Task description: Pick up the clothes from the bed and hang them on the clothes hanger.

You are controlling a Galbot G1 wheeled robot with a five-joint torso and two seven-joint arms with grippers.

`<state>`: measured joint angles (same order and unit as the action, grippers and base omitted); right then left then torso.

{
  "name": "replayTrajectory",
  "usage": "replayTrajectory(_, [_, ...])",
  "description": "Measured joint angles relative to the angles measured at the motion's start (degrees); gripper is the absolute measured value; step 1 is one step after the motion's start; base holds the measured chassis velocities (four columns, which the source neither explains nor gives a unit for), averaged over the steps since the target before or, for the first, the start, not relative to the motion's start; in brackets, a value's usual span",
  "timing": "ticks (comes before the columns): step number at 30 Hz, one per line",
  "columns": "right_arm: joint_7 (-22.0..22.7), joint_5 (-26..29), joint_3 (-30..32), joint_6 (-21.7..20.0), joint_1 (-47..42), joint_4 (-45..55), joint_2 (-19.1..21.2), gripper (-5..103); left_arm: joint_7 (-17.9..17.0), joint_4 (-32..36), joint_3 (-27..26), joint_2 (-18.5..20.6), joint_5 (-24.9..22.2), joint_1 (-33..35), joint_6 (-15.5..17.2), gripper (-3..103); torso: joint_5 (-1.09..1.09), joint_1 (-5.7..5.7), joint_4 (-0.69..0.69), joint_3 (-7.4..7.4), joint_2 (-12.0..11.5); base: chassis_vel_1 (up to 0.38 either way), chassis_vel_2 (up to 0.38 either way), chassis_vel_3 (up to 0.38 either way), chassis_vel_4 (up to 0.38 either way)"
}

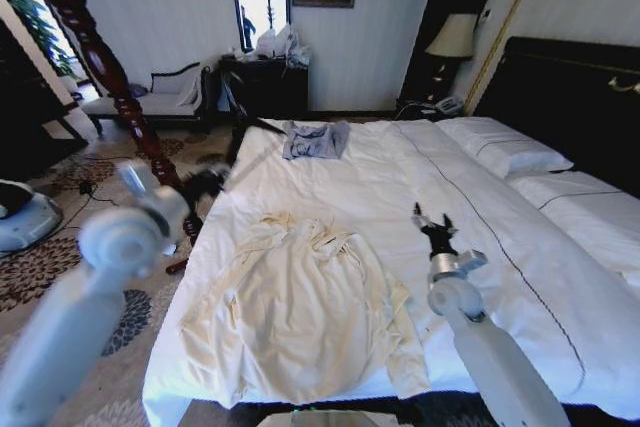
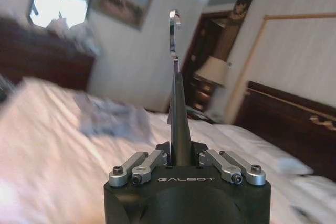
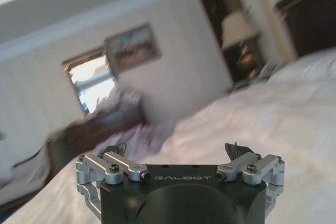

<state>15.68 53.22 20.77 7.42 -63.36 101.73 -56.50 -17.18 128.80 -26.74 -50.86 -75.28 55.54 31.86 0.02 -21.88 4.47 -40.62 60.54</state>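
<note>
Cream cloth, the clothes (image 1: 300, 312), lay spread and rumpled on the bed (image 1: 520, 237) near its foot, touched by neither arm. The left gripper (image 1: 205, 185) hovered off the bed's left edge, clamped on the clothes hanger (image 2: 178, 129), hook upward. The right gripper (image 1: 433, 219) hung over the sheet just right of the shirt, fingers spread wide. Judging by this, the pick-up was not yet done; the next move would need the right gripper down on the fabric.
</note>
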Motion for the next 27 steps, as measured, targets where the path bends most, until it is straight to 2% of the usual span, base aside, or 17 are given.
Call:
replayTrajectory(1, [0.0,0.0,0.0,0.0,0.0,0.0,0.0,100,0.0,0.0,0.0,0.0,0.0,0.0,0.0,20,0.0,0.0,0.0,0.0,0.0,0.0,0.0,0.0,0.0])
replayTrajectory(5, [-1.24,0.0,-4.7,-3.0,1.01,-2.12,2.5,100,0.69,-1.48,0.44,-5.58,-0.28,6.37,-0.23,20,0.0,0.0,-0.07,-0.01,-0.01,0.0,0.0,0.0,0.0])
replayTrajectory(6, [-1.24,0.0,-4.7,-3.0,1.01,-2.12,2.5,100,0.69,-1.48,0.44,-5.58,-0.28,6.37,-0.23,20,0.0,0.0,-0.07,-0.01,-0.01,0.0,0.0,0.0,0.0])
replayTrajectory(7, [-1.74,-0.5,-4.84,-5.2,0.5,-2.11,3.63,100,1.07,-2.46,0.86,-6.98,-0.15,7.37,-0.33,20,-0.01,0.0,-0.04,-0.01,0.0,0.0,0.0,0.0,0.0])
replayTrajectory(8, [-1.84,-1.46,-5.21,-8.21,0.3,-2.06,4.91,100,1.47,-2.87,0.96,-8.04,0.01,8.37,-0.35,20,-0.03,0.0,0.03,-0.01,0.0,0.0,0.0,0.0,0.0])
replayTrajectory(10, [-1.57,-5.77,-6.83,-12.44,0.75,-2.39,7.44,100,1.89,-3.01,1.23,-9.76,0.12,10.24,-0.32,20,0.0,0.0,0.04,-0.01,0.0,0.0,0.0,0.0,0.0])
replayTrajectory(11, [-1.57,-5.77,-6.83,-12.44,0.75,-2.39,7.44,100,1.89,-3.01,1.23,-9.76,0.12,10.24,-0.32,20,0.0,0.0,0.04,-0.01,0.0,0.0,0.0,0.0,0.0])
replayTrajectory(13, [-1.68,-10.05,-8.34,-14.82,1.56,-3.12,10.34,100,1.92,-3.01,1.86,-11.02,0.11,10.84,0.03,20,0.0,0.0,-0.05,-0.01,-0.01,0.0,0.0,0.0,0.0])
replayTrajectory(14, [-1.96,-11.63,-8.93,-15.85,1.78,-3.32,12.33,100,1.94,-3.06,2.42,-11.67,-0.21,10.85,0.43,20,-0.01,0.0,-0.04,-0.01,0.0,0.0,0.0,0.0,0.0])
replayTrajectory(15, [-2.21,-12.31,-9.84,-16.47,2.34,-3.62,13.92,100,1.9,-3.06,2.53,-12.02,-0.46,11.21,0.66,20,-0.05,-0.01,0.03,-0.01,0.0,0.0,0.0,0.0,0.0])
replayTrajectory(19, [-5.53,-14.64,-13.93,-15.1,4.96,-5.25,17.13,100,1.88,-2.45,2.06,-12.47,0.23,14.34,0.97,20,0.0,0.0,0.03,-0.01,0.0,0.0,0.0,0.0,0.0])
replayTrajectory(21, [-10.67,-18.39,-17.2,-11.44,7.42,-7.23,18.56,100,2.02,-1.61,0.49,-13.21,1.9,17.72,0.93,20,-0.02,0.0,-0.04,-0.01,0.0,0.0,0.0,0.0,0.0])
replayTrajectory(22, [-10.67,-18.39,-17.2,-11.44,7.42,-7.23,18.56,100,2.02,-1.61,0.49,-13.21,1.9,17.72,0.93,20,-0.02,0.0,-0.04,-0.01,0.0,0.0,0.0,0.0,0.0])
replayTrajectory(23, [-13.17,-20.36,-19.16,-9.85,8.86,-8.16,18.8,100,2.22,-0.84,-0.57,-13.84,3.12,19.81,0.87,20,-0.04,-0.01,-0.04,-0.01,0.0,0.0,0.0,0.0,0.0])
replayTrajectory(27, [-14.74,-20.99,-23.49,-9.51,12.43,-8.91,18.7,100,2.42,0.88,-2.32,-15.05,6.17,23.08,0.81,20,-0.02,0.0,0.0,-0.01,0.0,0.0,0.0,0.0,0.0])
